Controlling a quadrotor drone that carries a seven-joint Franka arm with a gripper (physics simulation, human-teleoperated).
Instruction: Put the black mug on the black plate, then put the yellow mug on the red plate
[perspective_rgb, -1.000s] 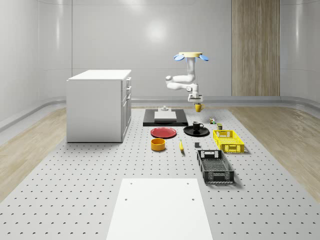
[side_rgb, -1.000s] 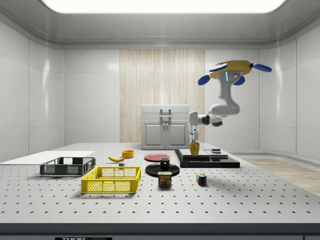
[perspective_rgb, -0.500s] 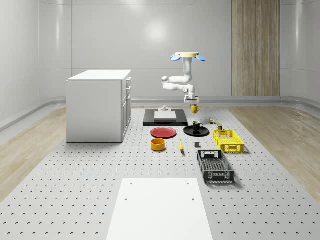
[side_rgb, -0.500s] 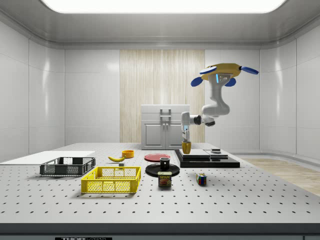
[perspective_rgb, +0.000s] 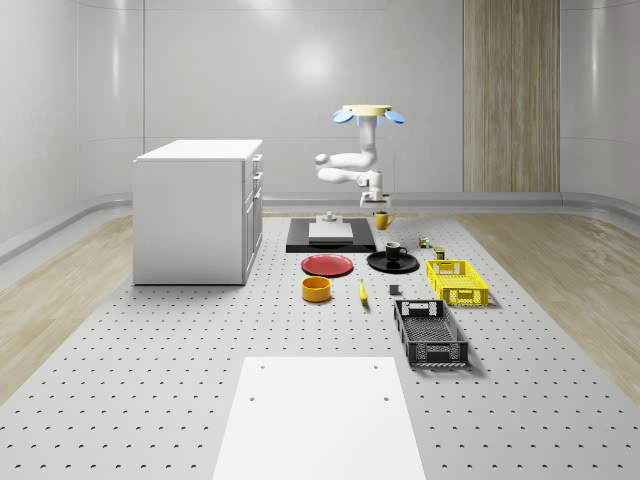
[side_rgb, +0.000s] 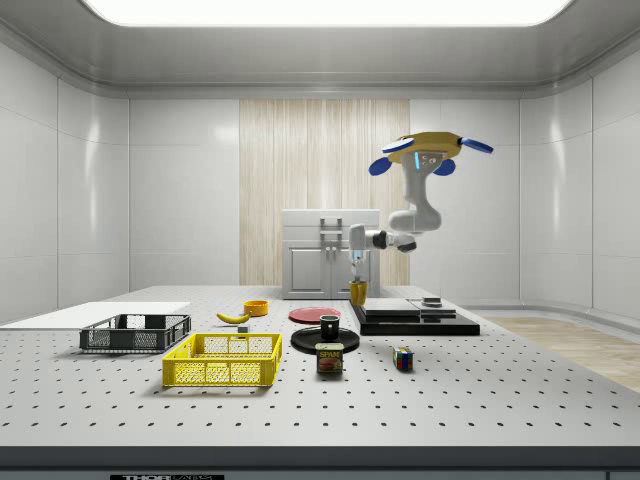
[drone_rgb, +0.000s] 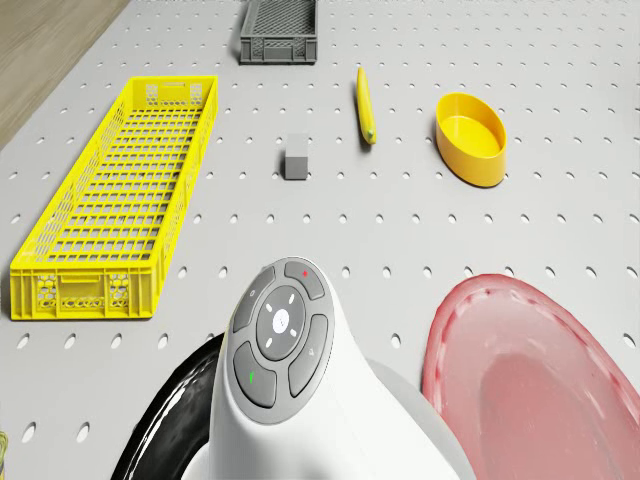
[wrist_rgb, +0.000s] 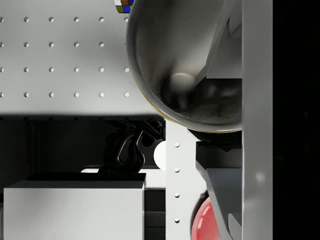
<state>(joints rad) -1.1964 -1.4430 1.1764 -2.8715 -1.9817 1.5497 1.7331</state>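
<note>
- We hover our drone (perspective_rgb: 367, 112) above the table's (perspective_rgb: 180, 400) far end, near the black slab; our fingers (perspective_rgb: 378, 205) are clamped on the yellow mug (perspective_rgb: 381, 220), which hangs upright in the air.
- The black mug (perspective_rgb: 394, 251) already stands on the black plate (perspective_rgb: 374, 265) — step one looks done.
- What the coming move turns on: the red plate (perspective_rgb: 327, 265) lies toward the whole-scene view's left of the mug, nearer that camera and lower; we judge a sideways carry, then a descent.

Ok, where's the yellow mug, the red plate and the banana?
yellow mug (perspective_rgb: 381, 220): whole-scene view, its side wall.
red plate (perspective_rgb: 327, 265): whole-scene view, its flat middle.
banana (drone_rgb: 365, 103): drone view, middle of its length.
</note>
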